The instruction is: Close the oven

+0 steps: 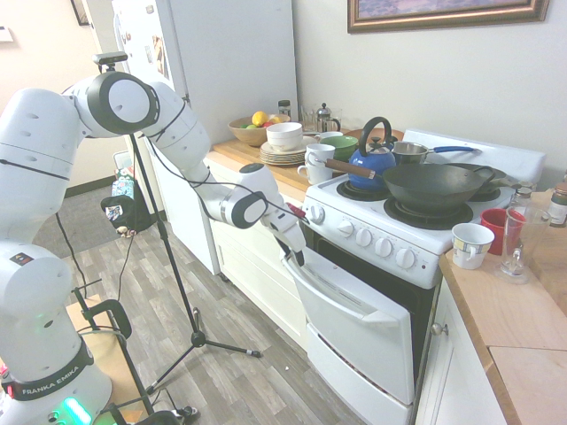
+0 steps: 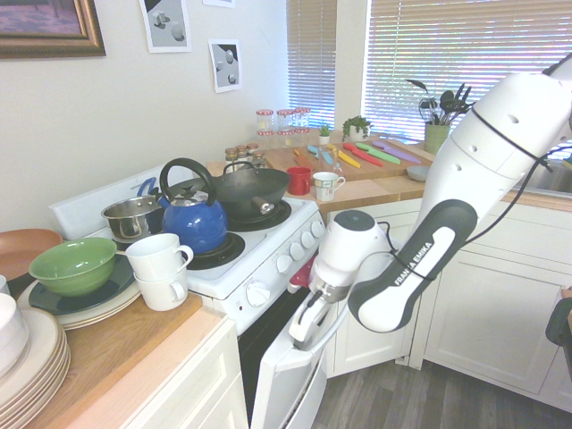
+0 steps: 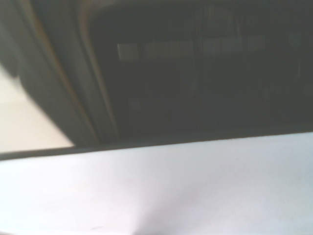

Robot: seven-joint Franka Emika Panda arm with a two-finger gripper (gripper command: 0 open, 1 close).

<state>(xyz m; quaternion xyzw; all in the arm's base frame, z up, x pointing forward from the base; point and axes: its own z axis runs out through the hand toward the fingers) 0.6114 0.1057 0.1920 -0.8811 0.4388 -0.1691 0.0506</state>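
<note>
The white oven (image 1: 354, 232) sits at four o'clock in the first exterior view, its smooth, bar-handled door (image 1: 345, 314) ajar. The gripper (image 1: 294, 254) is at the door's top edge (open or closed, I cannot tell). The arm (image 2: 429, 246) reads "FRANKA EMIKA". A glossy blue kettle (image 1: 372, 163) stands at the dark round wok's (image 1: 434, 188) ten o'clock.

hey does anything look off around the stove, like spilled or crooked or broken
Only the oven door stands out: it hangs partly open, tilted out from the oven, with the dark gap showing above it. The hand is at its top edge. I see no spill or breakage on the stovetop.
</note>
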